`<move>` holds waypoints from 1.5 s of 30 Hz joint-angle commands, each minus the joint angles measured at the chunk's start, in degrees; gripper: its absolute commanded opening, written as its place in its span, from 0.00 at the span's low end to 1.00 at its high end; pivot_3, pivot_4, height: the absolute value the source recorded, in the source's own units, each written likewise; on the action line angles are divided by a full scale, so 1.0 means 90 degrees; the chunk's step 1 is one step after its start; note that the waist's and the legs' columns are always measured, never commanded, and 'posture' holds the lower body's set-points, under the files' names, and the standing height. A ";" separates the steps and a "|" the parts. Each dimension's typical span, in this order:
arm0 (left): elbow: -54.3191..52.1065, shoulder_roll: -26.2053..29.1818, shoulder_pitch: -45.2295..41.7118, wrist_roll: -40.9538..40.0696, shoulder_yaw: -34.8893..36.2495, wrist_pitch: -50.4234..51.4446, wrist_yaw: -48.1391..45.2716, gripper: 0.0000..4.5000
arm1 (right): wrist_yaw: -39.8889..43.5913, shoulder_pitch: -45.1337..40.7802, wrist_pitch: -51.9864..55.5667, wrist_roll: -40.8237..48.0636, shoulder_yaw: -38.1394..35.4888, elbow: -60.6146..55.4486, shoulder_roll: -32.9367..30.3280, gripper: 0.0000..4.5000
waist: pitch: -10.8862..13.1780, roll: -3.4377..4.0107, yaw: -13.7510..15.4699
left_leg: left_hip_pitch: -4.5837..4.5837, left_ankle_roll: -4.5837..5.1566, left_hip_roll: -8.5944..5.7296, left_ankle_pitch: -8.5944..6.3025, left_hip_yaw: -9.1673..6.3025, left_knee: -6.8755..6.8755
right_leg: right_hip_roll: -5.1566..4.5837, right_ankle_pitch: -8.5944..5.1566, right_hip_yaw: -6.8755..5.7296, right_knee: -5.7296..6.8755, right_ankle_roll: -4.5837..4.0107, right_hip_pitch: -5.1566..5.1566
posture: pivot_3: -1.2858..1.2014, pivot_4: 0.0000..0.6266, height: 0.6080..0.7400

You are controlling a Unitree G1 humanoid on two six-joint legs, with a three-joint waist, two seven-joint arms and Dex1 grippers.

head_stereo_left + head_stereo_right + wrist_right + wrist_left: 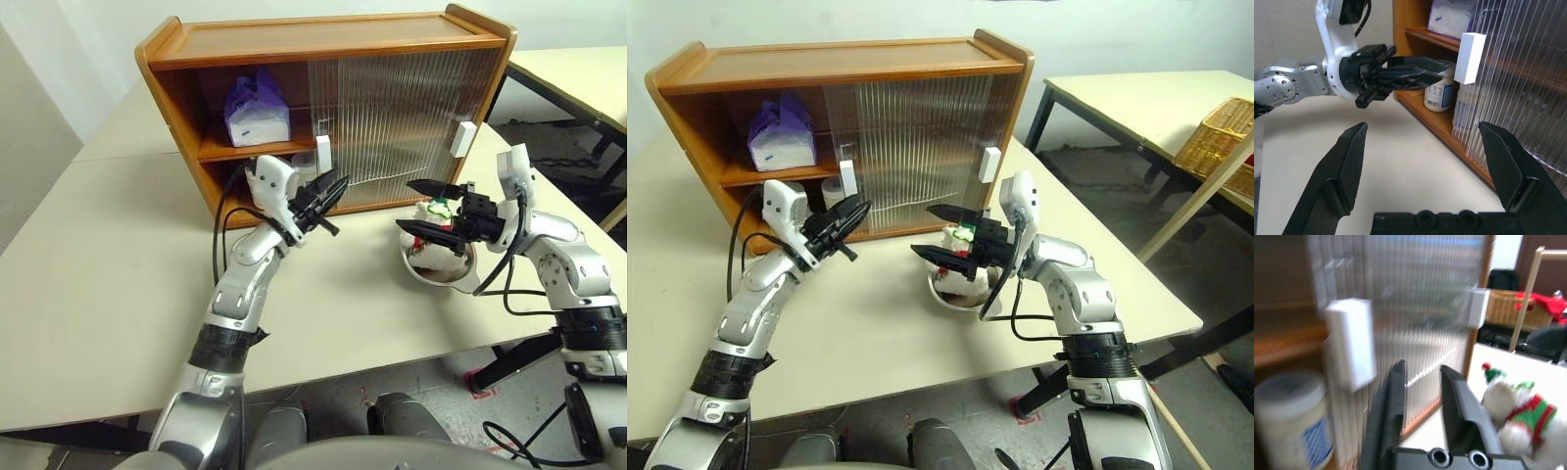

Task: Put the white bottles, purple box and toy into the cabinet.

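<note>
The cabinet stands on a pale table, its left side open and its right side behind ribbed sliding doors; the purple box sits on its upper shelf. The left gripper hangs empty before the lower shelf, fingers partly open. The right gripper, jaws apart, hovers over the toy in a steel bowl.
</note>
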 commanded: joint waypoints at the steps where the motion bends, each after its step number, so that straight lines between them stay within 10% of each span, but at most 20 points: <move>1: 0.0639 -0.0231 -0.0337 0.0249 -0.0086 -0.0039 0.0222 0.00 | -0.0092 -0.0019 -0.0001 -0.0064 -0.0031 -0.0147 -0.0033 1.00 | 0.0001 -0.0001 -0.0004 | 0.0001 0.0001 0.0000 0.0000 0.0000 0.0001 | 0.0000 0.0000 0.0001 0.0000 0.0001 0.0001 | 0.47 0.00 1.00; 45: 0.0616 -0.0740 -0.0206 0.1727 0.0384 -0.0531 0.3018 0.00 | -0.0230 -0.0010 0.0102 -0.0007 0.0015 -0.0298 -0.0057 1.00 | 0.0006 -0.0008 -0.0214 | 0.0017 0.0013 0.0001 0.0005 -0.0001 0.0030 | 0.0000 -0.0016 0.0002 0.0000 0.0089 0.0012 | 0.47 0.00 1.00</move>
